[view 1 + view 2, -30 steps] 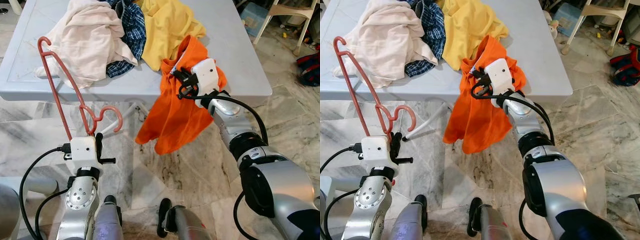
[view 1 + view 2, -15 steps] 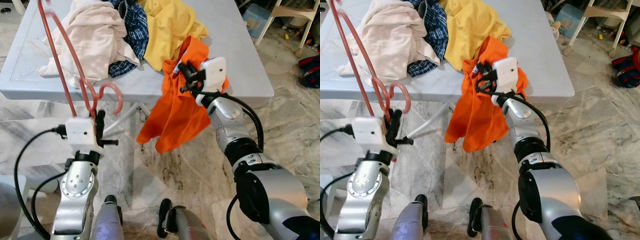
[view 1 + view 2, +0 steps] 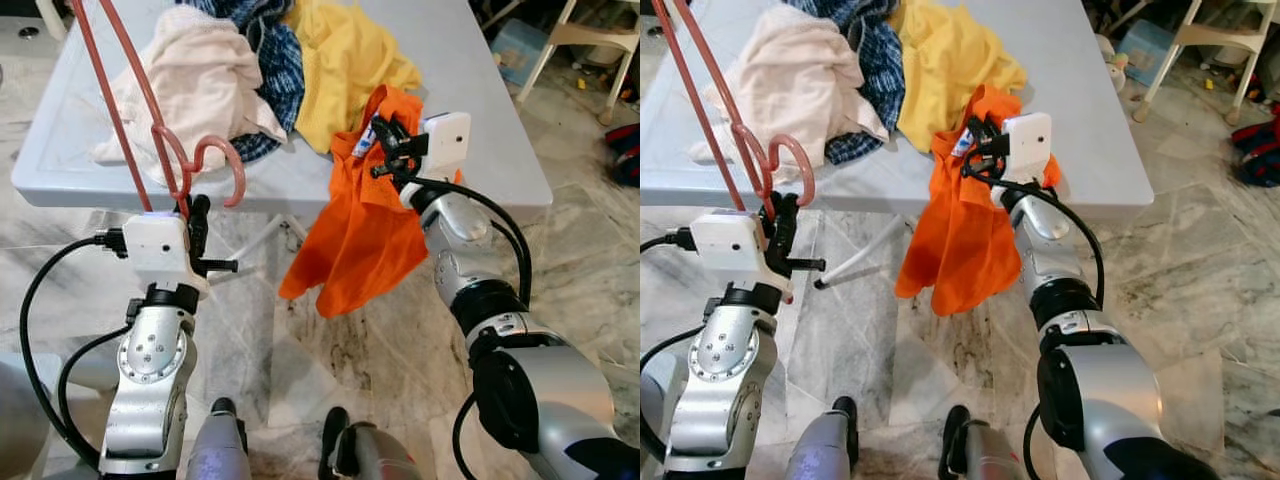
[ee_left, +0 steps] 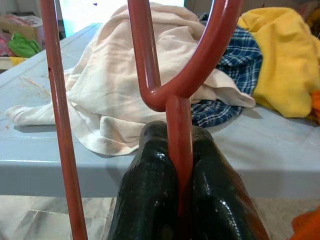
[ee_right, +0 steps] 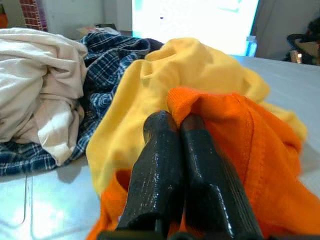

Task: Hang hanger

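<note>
Red plastic, the hanger (image 3: 150,110) now stands higher than a second ago, lifted by the left gripper (image 3: 197,222) clamped on its stem, its frame rising over the table's (image 3: 70,160) near left corner. The right gripper (image 3: 385,150), pinched shut on the orange shirt (image 3: 360,235), has drawn its collar up at the near edge, so hanger and shirt seem ready to meet.

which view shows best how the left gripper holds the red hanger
The left wrist view: the left gripper is shut on the red hanger, its stem pinched between the fingers. The eye views show the hanger's long frame rising above that gripper, the pinch itself small.
</note>
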You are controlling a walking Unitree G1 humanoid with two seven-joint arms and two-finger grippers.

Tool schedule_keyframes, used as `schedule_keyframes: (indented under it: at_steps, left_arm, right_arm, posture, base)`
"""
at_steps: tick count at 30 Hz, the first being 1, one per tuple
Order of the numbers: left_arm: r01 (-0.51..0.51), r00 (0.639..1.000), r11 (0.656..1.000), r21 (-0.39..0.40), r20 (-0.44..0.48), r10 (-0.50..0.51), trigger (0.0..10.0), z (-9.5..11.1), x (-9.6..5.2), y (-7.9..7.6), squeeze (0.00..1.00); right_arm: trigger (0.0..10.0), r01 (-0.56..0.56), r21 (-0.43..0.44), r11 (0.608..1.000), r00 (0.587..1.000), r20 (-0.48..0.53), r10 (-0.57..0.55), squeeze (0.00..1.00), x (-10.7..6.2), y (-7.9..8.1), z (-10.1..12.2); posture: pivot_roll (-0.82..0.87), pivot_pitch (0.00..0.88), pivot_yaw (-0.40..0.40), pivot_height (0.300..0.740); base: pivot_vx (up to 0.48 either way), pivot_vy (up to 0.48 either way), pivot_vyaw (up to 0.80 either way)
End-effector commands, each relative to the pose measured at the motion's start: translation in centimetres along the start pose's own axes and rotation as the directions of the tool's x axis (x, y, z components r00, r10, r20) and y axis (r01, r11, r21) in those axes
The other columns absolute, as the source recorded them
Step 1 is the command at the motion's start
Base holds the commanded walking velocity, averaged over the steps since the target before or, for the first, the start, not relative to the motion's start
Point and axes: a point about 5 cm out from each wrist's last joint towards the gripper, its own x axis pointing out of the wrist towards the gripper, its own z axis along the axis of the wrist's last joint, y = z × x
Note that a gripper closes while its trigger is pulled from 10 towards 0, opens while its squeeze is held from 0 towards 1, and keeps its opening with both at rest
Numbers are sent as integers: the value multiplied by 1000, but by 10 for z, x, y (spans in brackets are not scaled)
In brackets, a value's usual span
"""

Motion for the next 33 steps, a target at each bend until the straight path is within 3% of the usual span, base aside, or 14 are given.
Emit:
schedule_keyframes:
  at_steps: [1,18,33]
  left_arm:
    - [18,1000,1000,-2,-19,-18,10000,-3,-3,-3,0]
    - [8,998,1000,28,-61,-6,10000,-15,-9,0,0]
    - [16,999,999,42,-31,-15,10000,-8,-7,-1,0]
  right_arm:
    - [10000,4,8,1000,1000,-7,-4,0,-4,-1,-4]
    - [10000,-35,0,999,999,-12,35,0,-5,5,-6]
    - [10000,-38,27,999,996,84,36,0,-7,7,5]
  posture:
    - [284,256,-125,740]
    - [286,252,-128,740]
    - [286,255,-127,740]
  base:
    - [319,0,0]
    - [50,0,0]
    - [315,0,0]
